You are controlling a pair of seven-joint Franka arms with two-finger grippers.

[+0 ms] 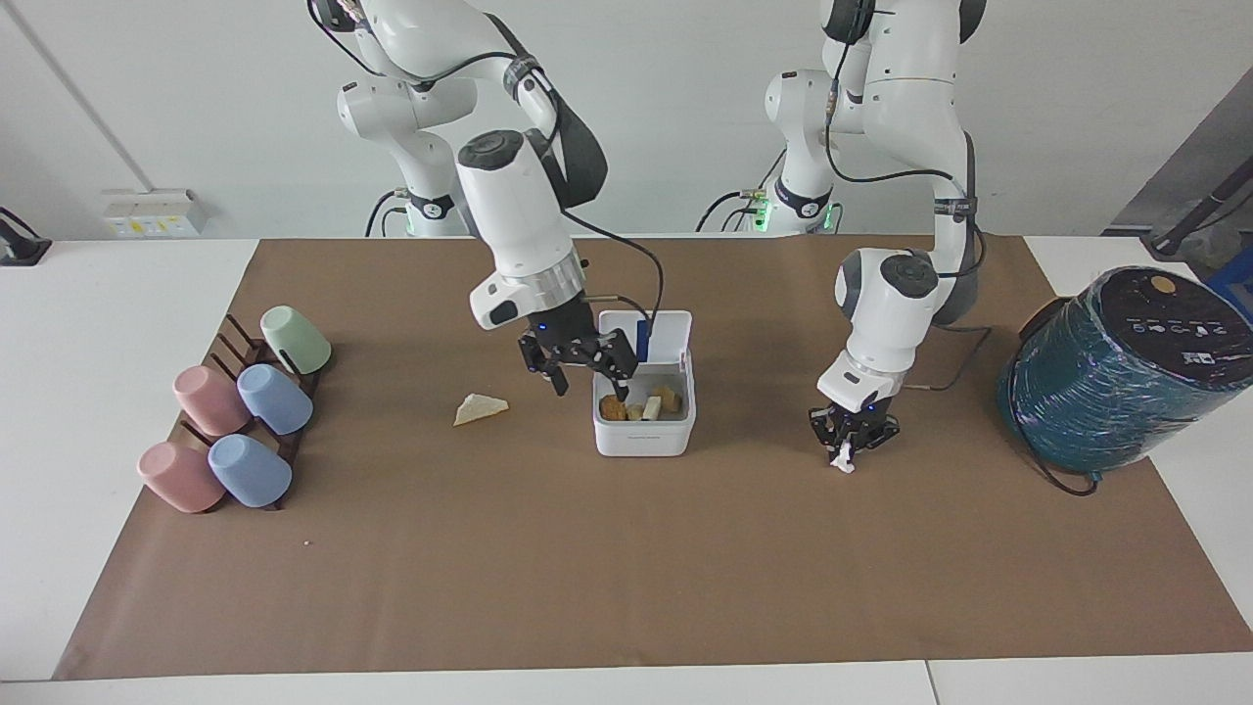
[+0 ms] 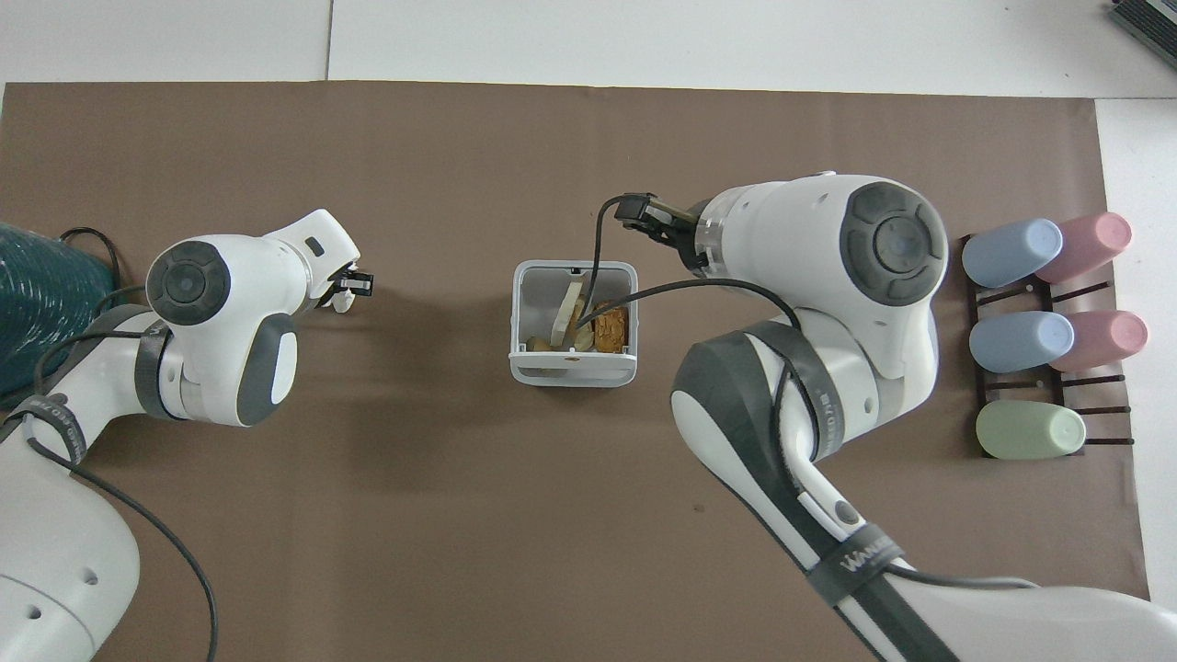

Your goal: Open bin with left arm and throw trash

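The white bin (image 1: 643,434) stands mid-mat with its lid (image 1: 648,336) hinged upright; bread pieces (image 1: 641,403) lie inside it, also visible in the overhead view (image 2: 588,322). Another pale-yellow bread piece (image 1: 480,408) lies on the mat beside the bin, toward the right arm's end. My right gripper (image 1: 582,360) hangs open and empty over the mat between that piece and the bin. Down at the mat toward the left arm's end, my left gripper (image 1: 850,438) is shut on the crumpled white tissue (image 1: 842,460), which pokes out below its fingertips (image 2: 345,301).
A rack of several pastel cups (image 1: 240,421) sits at the right arm's end of the mat. A big teal-wrapped cylinder (image 1: 1116,372) with a black cable lies at the left arm's end. The brown mat (image 1: 626,568) covers the table.
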